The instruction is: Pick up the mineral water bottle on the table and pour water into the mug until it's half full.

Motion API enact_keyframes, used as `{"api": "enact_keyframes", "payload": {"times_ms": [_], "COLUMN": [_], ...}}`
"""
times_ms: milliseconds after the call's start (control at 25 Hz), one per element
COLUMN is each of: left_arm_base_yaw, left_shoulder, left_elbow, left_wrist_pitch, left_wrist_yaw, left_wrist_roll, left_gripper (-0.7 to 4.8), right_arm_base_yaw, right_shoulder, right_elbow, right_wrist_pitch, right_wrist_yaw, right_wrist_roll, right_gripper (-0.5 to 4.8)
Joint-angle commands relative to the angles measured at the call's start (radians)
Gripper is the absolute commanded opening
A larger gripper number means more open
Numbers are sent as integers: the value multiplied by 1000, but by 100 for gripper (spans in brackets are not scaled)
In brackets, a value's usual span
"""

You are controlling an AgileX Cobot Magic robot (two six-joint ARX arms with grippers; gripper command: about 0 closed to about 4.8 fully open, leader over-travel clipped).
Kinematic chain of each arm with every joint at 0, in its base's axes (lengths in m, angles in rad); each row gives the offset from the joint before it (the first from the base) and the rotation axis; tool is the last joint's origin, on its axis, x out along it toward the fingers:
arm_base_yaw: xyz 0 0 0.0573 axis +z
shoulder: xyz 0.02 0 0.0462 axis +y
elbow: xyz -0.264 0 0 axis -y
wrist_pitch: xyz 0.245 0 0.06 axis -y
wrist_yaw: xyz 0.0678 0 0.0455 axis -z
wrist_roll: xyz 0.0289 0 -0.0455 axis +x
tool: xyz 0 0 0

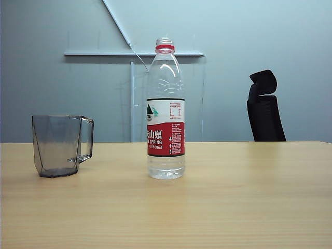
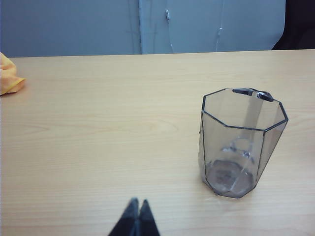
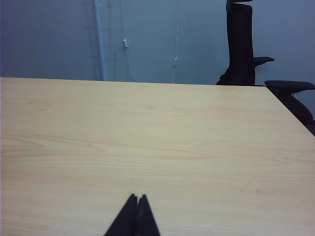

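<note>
The mineral water bottle stands upright at the middle of the table, uncapped, with a red neck ring and a white-and-red label. To its left sits the smoky grey mug, empty, handle facing the bottle. In the left wrist view the mug stands ahead of and to one side of my left gripper, which is shut with nothing in it. My right gripper is shut too, over bare tabletop; neither bottle nor mug shows in that view. Neither gripper appears in the exterior view.
An orange cloth lies at the table's edge in the left wrist view. A black office chair stands behind the far right of the table, also seen as the chair. The table's right edge runs close by.
</note>
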Motion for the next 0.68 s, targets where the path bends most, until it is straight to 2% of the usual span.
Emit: {"api": "enact_keyframes", "payload": {"times_ms": [40,401,481,521,561,681], "left_arm_base_yaw": [1,-4,-55,-127,-204,-342], "left_shoulder": [2,2,2,7,19,58], "left_elbow": [2,2,2,2,2,2], "left_wrist_pitch": [13,13,13,14,13,13], "left_wrist_yaw": [3,2,-13,-31,-31,-31], "left_wrist_roll": [-3,-3,-3,-3,-3,-3], "left_gripper": [-2,-2,-2,-2,-2,-2], "right_arm_base_yaw": [2,2,2,3,11,55], "right_shoulder": [-2,-2,-2,-2,-1,3], "right_elbow": [-5,-5,-5,-5,-4,6], "right_wrist_pitch": [14,15,26,54,77,101], "right_wrist_yaw": [0,-3,-78,-153,-229,-351], "right_wrist_roll": [-3,0,133,254,309,384], "right_gripper": [-6,-6,-6,-6,-6,-5]}}
